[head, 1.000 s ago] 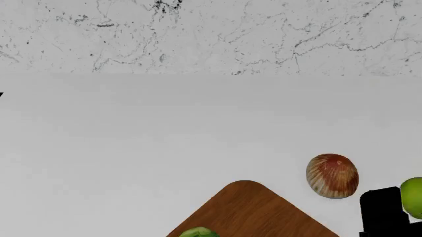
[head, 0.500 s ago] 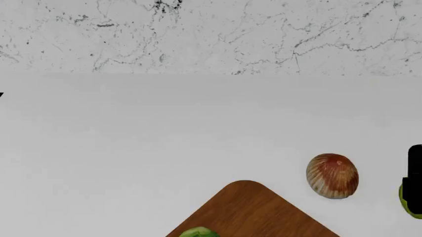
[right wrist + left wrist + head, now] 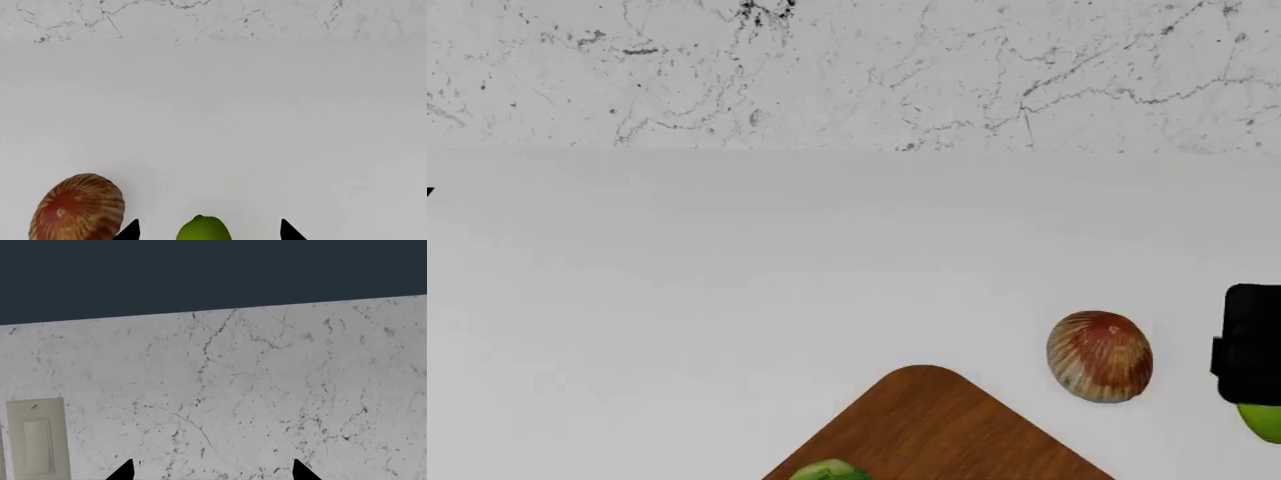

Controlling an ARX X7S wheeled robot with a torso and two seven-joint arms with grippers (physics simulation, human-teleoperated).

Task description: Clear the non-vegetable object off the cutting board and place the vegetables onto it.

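Observation:
The non-vegetable object, an orange-tan ribbed shell (image 3: 1100, 356), lies on the white counter just right of the cutting board (image 3: 941, 430); it also shows in the right wrist view (image 3: 78, 210). One green vegetable (image 3: 827, 470) rests on the board at the frame's bottom edge. Another green vegetable (image 3: 1265, 421) lies on the counter at the far right, partly under my right gripper (image 3: 1248, 345). In the right wrist view that vegetable (image 3: 203, 230) sits between the spread fingertips (image 3: 130, 231) of the open right gripper (image 3: 208, 232), apart from both. My left gripper (image 3: 213, 472) is open and empty, facing the marble wall.
A marble wall (image 3: 854, 70) backs the white counter (image 3: 761, 270). A pale wall switch plate (image 3: 37, 445) shows in the left wrist view. A small black tip (image 3: 430, 192) pokes in at the head view's left edge.
My right gripper has moved from the bottom right corner toward the wall and now hangs over the right-hand vegetable, covering more of it. The shell, board and other vegetable have not moved.

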